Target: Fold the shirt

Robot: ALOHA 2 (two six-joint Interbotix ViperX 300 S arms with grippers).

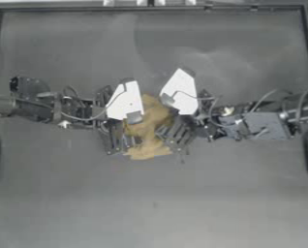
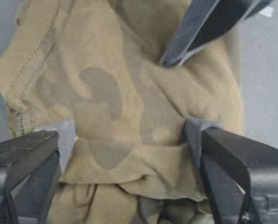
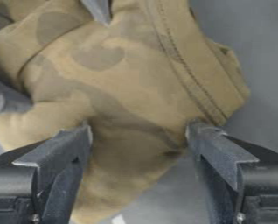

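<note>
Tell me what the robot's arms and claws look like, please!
Both arms are dark grey metal with thin dark cables looping along them. Each wrist carries a white plate, one on the left arm and one on the right arm. The left end effector and the right end effector each have two dark grey, wedge-shaped jaws with paler grey tips.

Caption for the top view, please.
Both arms meet at table centre, left gripper and right gripper open over the bunched tan shirt.
</note>
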